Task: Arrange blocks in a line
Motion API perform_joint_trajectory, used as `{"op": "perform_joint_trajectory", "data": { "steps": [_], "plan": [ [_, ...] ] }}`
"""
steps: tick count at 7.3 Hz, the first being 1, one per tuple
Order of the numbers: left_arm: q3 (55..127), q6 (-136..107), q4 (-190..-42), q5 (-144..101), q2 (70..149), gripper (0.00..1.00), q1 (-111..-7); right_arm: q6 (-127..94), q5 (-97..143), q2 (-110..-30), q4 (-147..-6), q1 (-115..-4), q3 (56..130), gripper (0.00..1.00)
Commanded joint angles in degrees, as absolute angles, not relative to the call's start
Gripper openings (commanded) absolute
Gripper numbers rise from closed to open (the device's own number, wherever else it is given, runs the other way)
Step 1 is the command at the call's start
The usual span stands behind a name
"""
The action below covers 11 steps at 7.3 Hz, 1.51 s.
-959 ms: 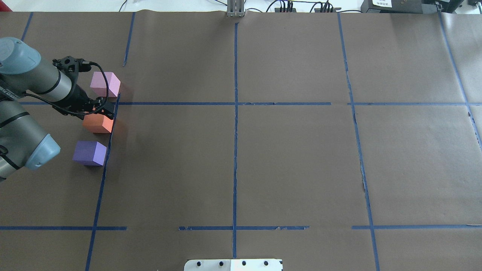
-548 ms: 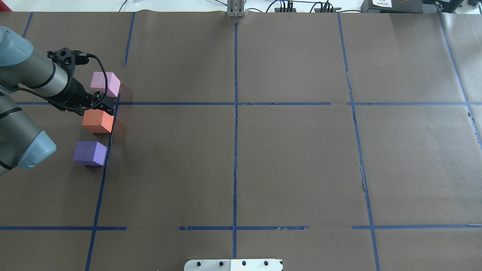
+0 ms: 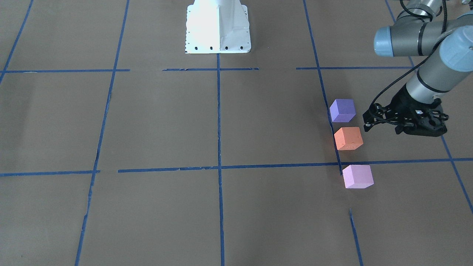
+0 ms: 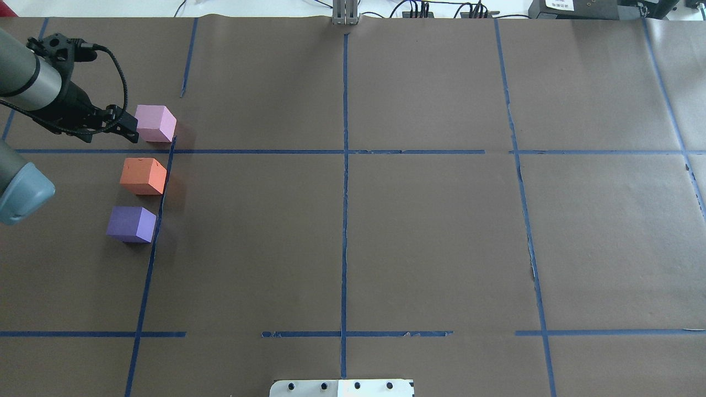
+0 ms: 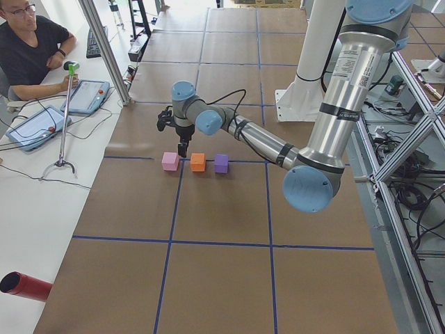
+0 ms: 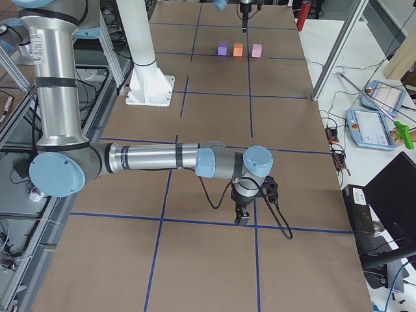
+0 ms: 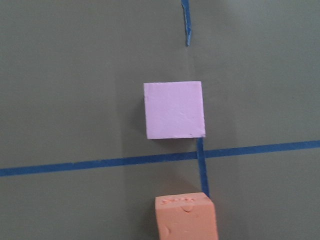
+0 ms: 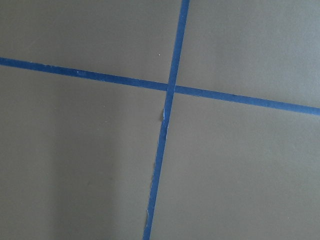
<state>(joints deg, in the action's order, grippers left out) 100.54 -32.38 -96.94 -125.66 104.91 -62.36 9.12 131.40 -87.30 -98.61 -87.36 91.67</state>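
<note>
Silver arm tubes [image 6: 153,157], pale blue joint caps [image 6: 57,174], black looping cable [image 4: 124,80], white base [image 3: 217,26].

Brown-papered table [image 4: 430,237] gridded with blue tape [image 4: 344,220]. From overhead, three cubes sit apart in a row at 9 o'clock: pink [image 4: 156,123], orange [image 4: 143,176], violet [image 4: 131,224]. White base plate [image 4: 342,387] at 6 o'clock.

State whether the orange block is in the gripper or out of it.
Out. The orange block sits flat on the table, apart from the left gripper, which holds nothing.
</note>
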Motion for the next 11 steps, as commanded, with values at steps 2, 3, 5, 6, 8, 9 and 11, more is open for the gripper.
{"op": "perform_joint_trajectory", "data": {
  "steps": [2, 3, 5, 6, 8, 9, 11],
  "plan": [
    [96.5, -9.3, -95.8, -126.2, 99.2, 1.0, -77.3, 9.1, 131.4, -87.4, -98.6, -87.4, 91.7, 1.0],
    [94.9, -5.2, -95.8, -128.9, 96.3, 1.0, -81.7, 9.1, 131.4, -87.4, -98.6, -87.4, 91.7, 1.0],
    [94.5, -1.2, -96.0, -130.2, 92.1, 1.0, -84.9, 9.1, 131.4, -87.3, -98.6, -87.4, 91.7, 1.0],
    [94.7, -1.1, -96.0, -130.4, 91.0, 1.0, -85.9, 9.1, 131.4, -87.4, -98.6, -87.4, 91.7, 1.0],
    [93.8, -1.1, -96.1, -131.9, 87.3, 1.0, -86.9, 9.1, 131.4, -87.3, -98.6, -87.4, 91.7, 1.0],
    [92.5, -1.1, -96.0, -132.0, 86.8, 1.0, -86.9, 9.1, 131.4, -87.4, -98.6, -87.4, 91.7, 1.0],
    [91.3, -1.1, -96.0, -132.0, 85.8, 1.0, -86.9, 9.1, 131.4, -87.4, -98.6, -87.4, 91.7, 1.0]
  ]
}}
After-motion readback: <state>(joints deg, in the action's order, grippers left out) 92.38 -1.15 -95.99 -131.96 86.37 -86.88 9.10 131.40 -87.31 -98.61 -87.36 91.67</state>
